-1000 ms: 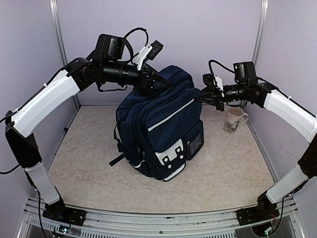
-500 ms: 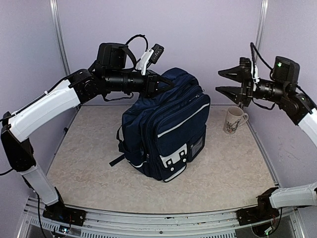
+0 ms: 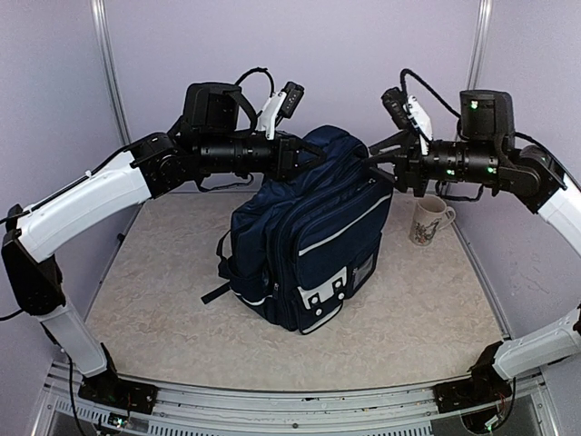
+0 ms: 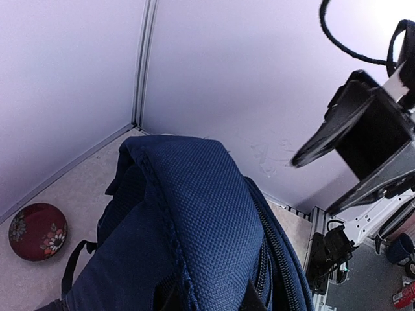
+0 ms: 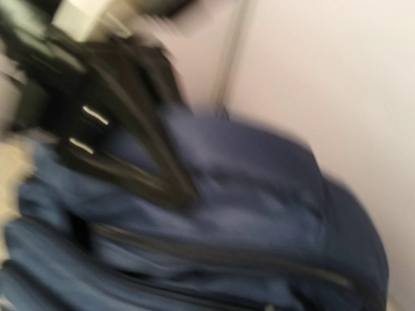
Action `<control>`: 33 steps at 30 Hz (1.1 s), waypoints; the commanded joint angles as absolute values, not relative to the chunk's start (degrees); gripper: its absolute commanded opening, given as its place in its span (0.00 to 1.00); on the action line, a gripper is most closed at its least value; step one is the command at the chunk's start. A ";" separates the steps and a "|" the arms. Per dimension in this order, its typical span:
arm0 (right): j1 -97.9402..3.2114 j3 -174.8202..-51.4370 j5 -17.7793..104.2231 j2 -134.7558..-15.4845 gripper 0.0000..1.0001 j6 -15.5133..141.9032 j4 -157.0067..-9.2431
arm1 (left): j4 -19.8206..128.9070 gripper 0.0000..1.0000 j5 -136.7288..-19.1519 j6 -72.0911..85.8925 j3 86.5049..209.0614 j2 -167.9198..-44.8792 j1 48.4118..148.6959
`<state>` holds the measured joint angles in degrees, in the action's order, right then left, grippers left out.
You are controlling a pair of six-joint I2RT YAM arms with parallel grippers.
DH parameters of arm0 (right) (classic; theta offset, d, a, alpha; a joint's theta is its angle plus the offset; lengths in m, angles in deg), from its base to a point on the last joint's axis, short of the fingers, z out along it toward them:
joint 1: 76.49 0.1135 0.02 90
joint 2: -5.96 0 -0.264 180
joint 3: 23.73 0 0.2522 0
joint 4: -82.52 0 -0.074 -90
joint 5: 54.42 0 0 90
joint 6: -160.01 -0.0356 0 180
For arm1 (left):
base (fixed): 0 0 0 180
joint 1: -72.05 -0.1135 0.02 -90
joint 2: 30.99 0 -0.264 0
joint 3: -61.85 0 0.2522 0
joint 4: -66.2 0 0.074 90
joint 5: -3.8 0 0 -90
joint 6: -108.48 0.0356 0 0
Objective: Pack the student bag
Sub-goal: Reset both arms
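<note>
The student bag (image 3: 309,241) is navy blue with white trim and stands upright mid-table. My left gripper (image 3: 304,156) is shut on the fabric at the bag's top rear and holds it up. In the left wrist view the bag (image 4: 194,214) fills the lower middle of the frame, and the fabric runs between my gripper's (image 4: 211,301) fingertips. My right gripper (image 3: 374,162) is open at the bag's top right corner, close to it; I cannot tell if it touches. It also shows open in the left wrist view (image 4: 343,155). The right wrist view is blurred and shows the bag (image 5: 246,220), the wall and part of a gripper.
A white patterned mug (image 3: 427,221) stands on the table right of the bag, below my right arm. A dark red flowered bowl (image 4: 37,231) lies on the table behind the bag, by the back wall. Purple walls close the back and both sides.
My right gripper let go, opened wide and swung up to the right, then came back open to the bag's top corner. My left gripper shifted the bag's top to the right.
</note>
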<state>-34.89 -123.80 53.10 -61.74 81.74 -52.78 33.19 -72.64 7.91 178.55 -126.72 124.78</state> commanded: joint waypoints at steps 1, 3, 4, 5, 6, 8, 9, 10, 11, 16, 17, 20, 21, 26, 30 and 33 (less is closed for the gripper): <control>-29.25 -129.85 36.59 -66.48 0.42 76.94 -38.65 | 39.54 0.00 -71.90 7.72 178.65 -124.91 125.83; -25.23 -132.14 31.45 -68.21 0.44 76.69 -35.88 | 39.57 0.00 -72.15 8.21 178.63 -124.95 125.84; -23.96 -133.01 28.96 -68.81 0.46 76.72 -34.56 | 39.60 0.00 -72.18 8.35 178.66 -124.92 125.84; -22.97 -133.80 26.81 -69.42 0.47 76.46 -33.14 | 39.63 0.00 -72.22 8.45 178.59 -124.88 125.84; -22.26 -134.62 25.26 -70.05 0.49 76.08 -31.78 | 39.69 0.00 -72.13 8.65 178.55 -124.94 125.84; -21.28 -135.95 22.99 -71.48 0.60 75.27 -28.50 | 39.77 0.00 -72.11 8.93 178.60 -125.03 125.84; -20.84 -136.63 21.99 -72.33 0.67 75.08 -27.21 | 39.83 0.00 -71.97 9.01 178.59 -125.10 125.84; -20.35 -137.42 20.34 -73.22 0.69 74.91 -25.94 | 39.93 0.00 -71.90 9.21 178.58 -125.19 125.84; -20.00 -138.41 18.38 -74.24 0.69 74.79 -24.82 | 40.00 0.00 -71.61 9.29 178.56 -125.21 125.84; -19.68 -143.00 8.84 -77.94 0.62 75.04 -22.35 | 40.29 0.00 -70.89 9.97 178.33 -125.01 126.08; -19.72 -143.57 8.91 -78.49 0.62 75.49 -21.98 | 40.24 0.00 -70.95 10.18 178.26 -124.91 126.10; -19.80 -144.38 7.61 -80.32 0.64 75.60 -19.96 | 40.46 0.00 -70.89 10.55 177.93 -124.70 126.19; -19.91 -144.83 6.83 -80.78 0.61 75.22 -19.09 | 40.43 0.00 -70.85 10.64 177.85 -124.64 126.19; -20.70 -146.36 5.30 -81.72 0.53 73.39 -14.76 | 40.19 0.00 -70.83 11.20 177.63 -124.48 126.28; -20.88 -145.20 7.44 -80.61 0.33 73.50 -15.22 | 40.66 0.00 -70.80 11.53 177.25 -124.09 126.28; -20.82 -144.41 10.34 -79.82 0.19 73.92 -17.08 | 40.76 0.00 -70.66 11.53 177.09 -124.07 126.28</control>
